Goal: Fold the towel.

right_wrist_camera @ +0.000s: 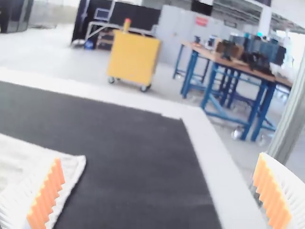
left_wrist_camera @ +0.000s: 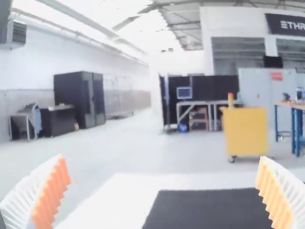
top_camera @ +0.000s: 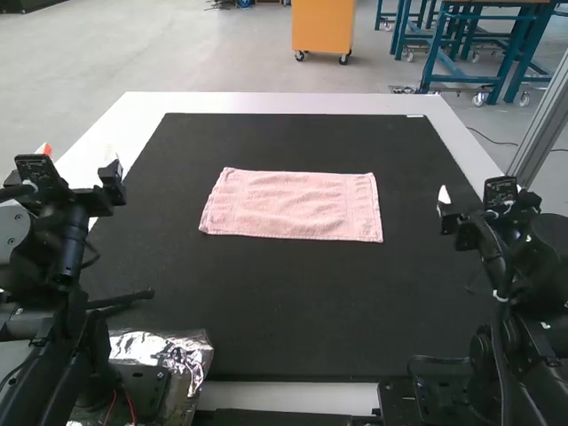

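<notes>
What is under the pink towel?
The black mat shows all around the towel, which appears to rest on it. Whatever lies directly beneath is covered from sight.

The towel [top_camera: 293, 206] is cloth, its pile looking soft, matt and slightly rough. Beneath it, the dark mat [top_camera: 275, 306] has a dull, even face without shine. The table's pale border [top_camera: 275, 103] looks smooth. The foil-like sheet [top_camera: 164, 348] is crinkled and glossy, with a bright metallic shine. Both arms [top_camera: 508, 293] have hard, mostly matt black surfaces. The white fingers [left_wrist_camera: 26, 198] look like ribbed plastic, and their orange pads [left_wrist_camera: 51, 195] are matt and toothed.
</notes>
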Action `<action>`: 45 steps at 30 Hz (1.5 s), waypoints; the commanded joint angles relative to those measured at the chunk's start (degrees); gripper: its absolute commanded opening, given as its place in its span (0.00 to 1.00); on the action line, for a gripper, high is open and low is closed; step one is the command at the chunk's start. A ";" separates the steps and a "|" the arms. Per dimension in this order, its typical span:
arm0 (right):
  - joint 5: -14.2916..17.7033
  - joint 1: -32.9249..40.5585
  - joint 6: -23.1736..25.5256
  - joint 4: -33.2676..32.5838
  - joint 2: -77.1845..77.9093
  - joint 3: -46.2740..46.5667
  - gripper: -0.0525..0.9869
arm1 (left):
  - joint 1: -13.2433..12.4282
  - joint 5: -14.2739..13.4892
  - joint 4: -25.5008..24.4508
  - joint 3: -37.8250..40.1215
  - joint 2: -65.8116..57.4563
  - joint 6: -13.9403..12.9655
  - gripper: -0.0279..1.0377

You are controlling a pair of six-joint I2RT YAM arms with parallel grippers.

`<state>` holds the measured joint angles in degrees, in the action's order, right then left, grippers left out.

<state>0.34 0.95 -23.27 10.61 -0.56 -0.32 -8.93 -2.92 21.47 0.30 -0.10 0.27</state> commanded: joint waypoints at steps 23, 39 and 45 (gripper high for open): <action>-3.85 0.46 15.44 -3.40 -42.42 -36.07 0.93 | 6.56 5.38 -20.42 39.96 -50.44 6.32 0.90; -9.92 3.44 16.85 -17.82 -82.41 -48.20 0.92 | 10.25 5.99 -31.23 52.18 -85.42 4.03 0.93; -11.76 4.94 18.26 -17.47 -92.96 -54.18 0.92 | 10.25 5.82 -27.98 57.45 -95.53 4.03 0.93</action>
<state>-9.78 4.73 -6.33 -7.31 -90.72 -51.29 0.89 2.39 -7.62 54.37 -92.86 4.95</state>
